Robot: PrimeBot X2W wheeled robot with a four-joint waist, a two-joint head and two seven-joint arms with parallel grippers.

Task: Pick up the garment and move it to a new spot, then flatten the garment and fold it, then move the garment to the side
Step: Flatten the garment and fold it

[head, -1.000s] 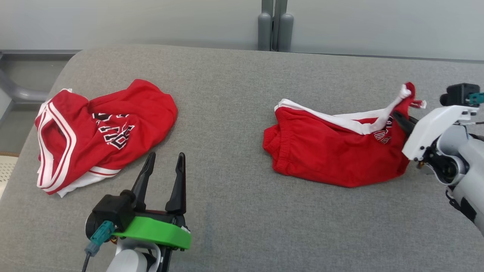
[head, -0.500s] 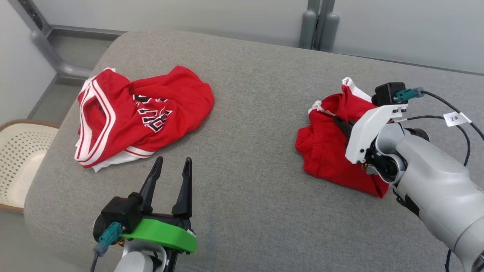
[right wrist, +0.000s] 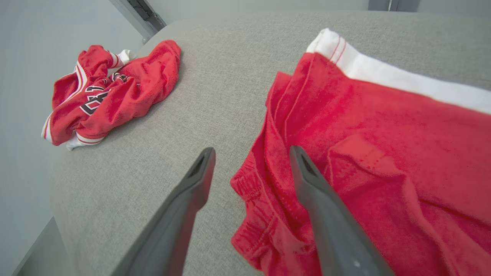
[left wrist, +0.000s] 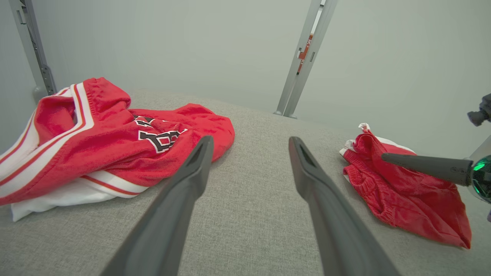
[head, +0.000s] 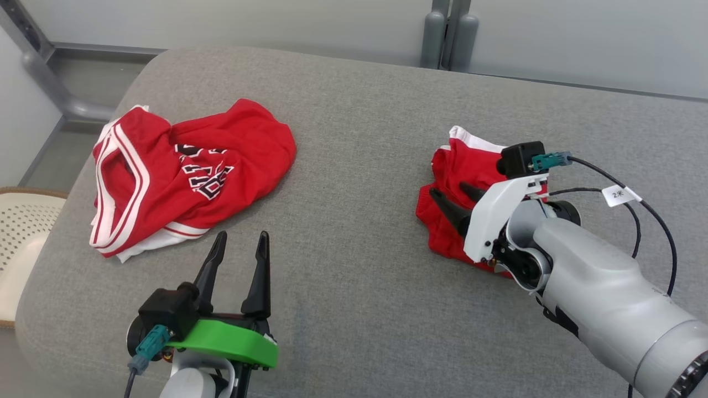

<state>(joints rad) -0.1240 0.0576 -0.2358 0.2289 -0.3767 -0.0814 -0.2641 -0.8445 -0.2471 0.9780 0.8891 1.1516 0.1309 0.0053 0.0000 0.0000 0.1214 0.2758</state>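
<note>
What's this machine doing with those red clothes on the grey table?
A two-armed robot is tidying sports clothes on a grey padded table. Its right gripper is over the bunched red shorts, fingers spread apart and gripping nothing. Its left gripper is open too, poised above bare table near the crumpled red jersey, not touching it. Neither garment is flattened or folded yet.

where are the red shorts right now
In the head view the red shorts lie bunched on the right side of the grey cushion, under the open right gripper, well apart from the red jersey on the left.
</note>
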